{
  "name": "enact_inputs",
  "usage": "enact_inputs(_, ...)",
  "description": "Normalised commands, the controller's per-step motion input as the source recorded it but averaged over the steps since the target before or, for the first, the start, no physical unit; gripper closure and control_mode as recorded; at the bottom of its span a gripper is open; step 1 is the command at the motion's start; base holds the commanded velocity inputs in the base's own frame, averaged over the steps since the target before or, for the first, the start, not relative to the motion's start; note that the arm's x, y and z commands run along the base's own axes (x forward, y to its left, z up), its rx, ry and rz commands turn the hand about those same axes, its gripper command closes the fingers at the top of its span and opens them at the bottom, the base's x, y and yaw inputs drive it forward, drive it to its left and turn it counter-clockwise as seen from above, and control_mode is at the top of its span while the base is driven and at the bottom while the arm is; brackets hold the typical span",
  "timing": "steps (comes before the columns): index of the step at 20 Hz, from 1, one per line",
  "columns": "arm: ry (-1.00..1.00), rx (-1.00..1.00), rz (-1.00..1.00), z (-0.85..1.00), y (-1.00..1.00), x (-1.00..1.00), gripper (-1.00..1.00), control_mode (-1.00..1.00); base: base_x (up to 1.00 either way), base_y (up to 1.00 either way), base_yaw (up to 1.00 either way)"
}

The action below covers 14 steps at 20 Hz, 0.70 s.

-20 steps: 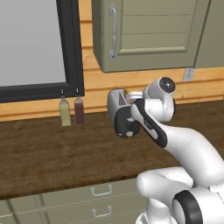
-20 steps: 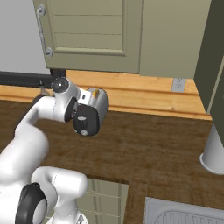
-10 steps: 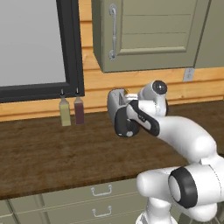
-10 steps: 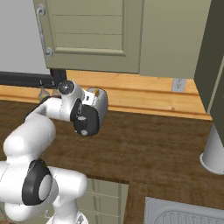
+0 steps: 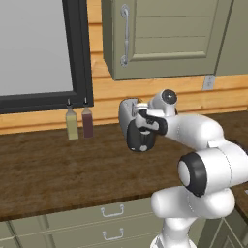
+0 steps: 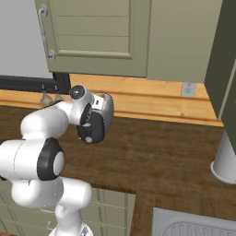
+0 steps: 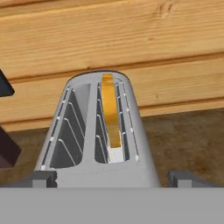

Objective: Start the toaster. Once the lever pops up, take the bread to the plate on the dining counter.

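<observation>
Standing edgewise, bread (image 7: 112, 114) in toaster (image 7: 97, 131), apparently lengthwise

Before me, a dark wooden worktop (image 5: 58, 169) runs below a pale timber-plank wall (image 6: 152, 99), olive cabinets (image 5: 164, 38) above and drawer fronts (image 5: 72, 227) below; a black-framed window (image 5: 43, 48), two bottles (image 5: 80, 123) and a wall socket (image 6: 187, 89) line the back

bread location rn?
In the hand view, the bread stands in the right-hand slot of the toaster, against the wooden back wall.
</observation>
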Motion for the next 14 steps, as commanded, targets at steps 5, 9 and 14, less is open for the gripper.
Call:
enact_inputs(5,0.0,0.0,0.0,-0.22,0.0,0.34,-1.0,-1.0,0.0,0.0,0.0)
enact_inputs(9,0.0,0.0,0.0,-0.2,0.0,0.27,-1.0,-1.0,0.0,0.0,0.0)
enact_inputs(14,0.0,0.0,0.0,-0.13,0.0,0.47,-1.0,-1.0,0.0,0.0,0.0)
